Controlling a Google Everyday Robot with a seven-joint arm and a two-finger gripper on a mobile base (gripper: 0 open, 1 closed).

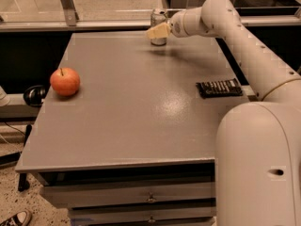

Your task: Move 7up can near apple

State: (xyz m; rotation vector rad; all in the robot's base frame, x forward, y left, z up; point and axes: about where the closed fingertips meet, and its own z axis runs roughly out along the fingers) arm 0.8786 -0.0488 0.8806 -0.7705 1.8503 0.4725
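Note:
The 7up can (158, 19), silvery with a silver top, stands upright at the far edge of the grey table (131, 107), right of the middle. My gripper (156, 32) reaches in from the right and sits right at the can, covering part of its lower front. The orange-red apple (65, 81) with a short dark stem rests near the table's left edge, far from the can and the gripper.
A flat black rectangular object (219, 87) lies near the table's right edge. My white arm (244, 46) stretches over the table's right side. Drawers (150, 197) sit under the tabletop. A metal rail (84, 25) runs behind the table.

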